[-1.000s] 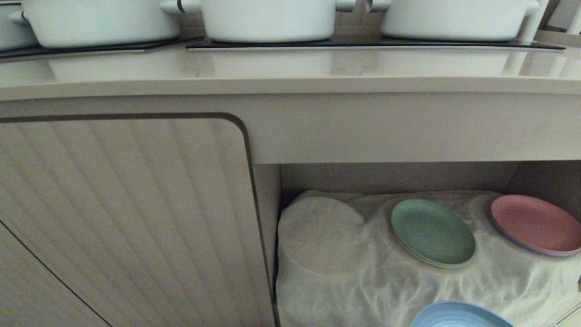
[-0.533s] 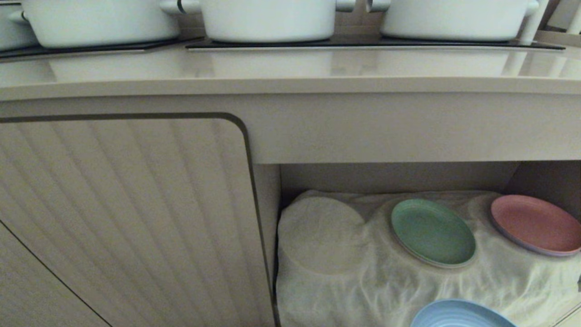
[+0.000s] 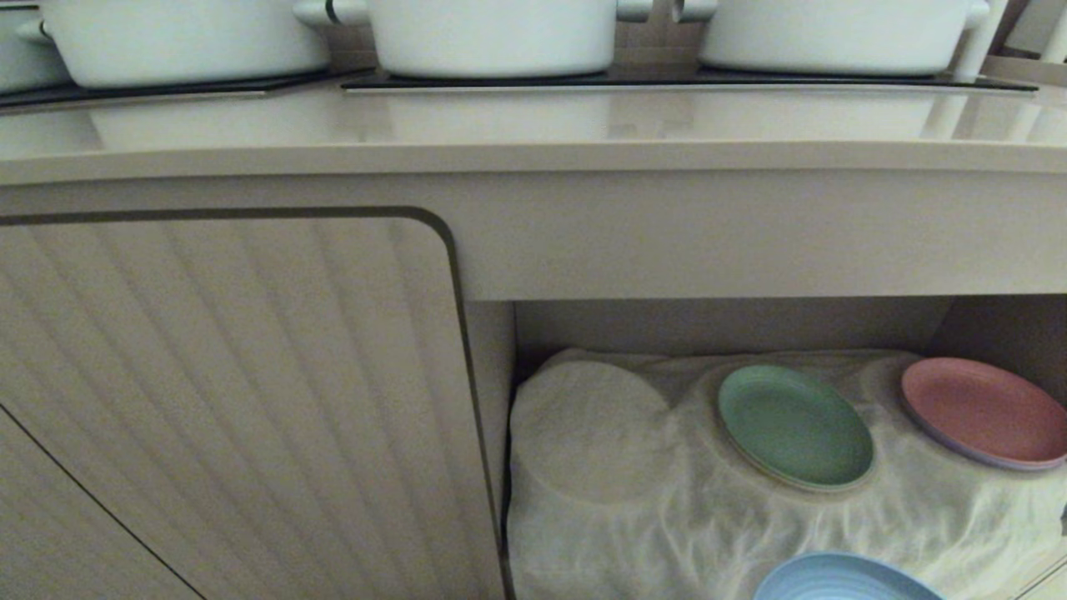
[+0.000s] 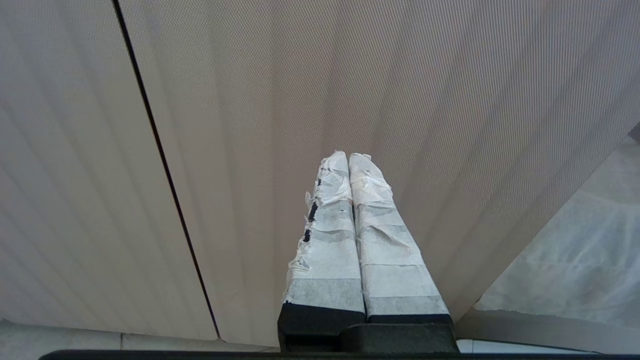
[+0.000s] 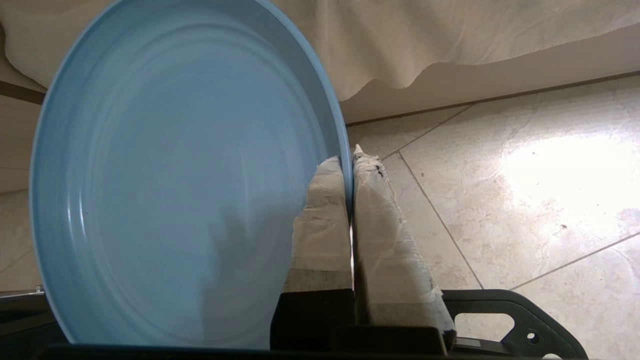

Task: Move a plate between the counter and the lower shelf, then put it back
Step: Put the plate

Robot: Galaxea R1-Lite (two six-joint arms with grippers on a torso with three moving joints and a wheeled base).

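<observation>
The light-blue plate (image 5: 175, 175) fills much of the right wrist view, and my right gripper (image 5: 348, 160) is shut on its rim, one taped finger on each face. In the head view only the plate's top edge (image 3: 846, 579) shows, at the bottom, in front of the lower shelf (image 3: 733, 533) with its wrinkled white cloth. The beige counter (image 3: 533, 125) runs across the top. My left gripper (image 4: 348, 157) is shut on nothing, close to a ribbed cabinet door (image 4: 400, 100).
A green plate (image 3: 793, 427) and a pink plate (image 3: 984, 410) lie on the shelf cloth, beside a round bump (image 3: 593, 429) under it. White pots (image 3: 492, 33) stand on the black hob panels. The ribbed door (image 3: 225, 400) closes the left. Tiled floor (image 5: 525, 190) lies below.
The blue plate's edge rose slightly in the head view half a second ago and has come back down to where it was. Nothing else has moved.
</observation>
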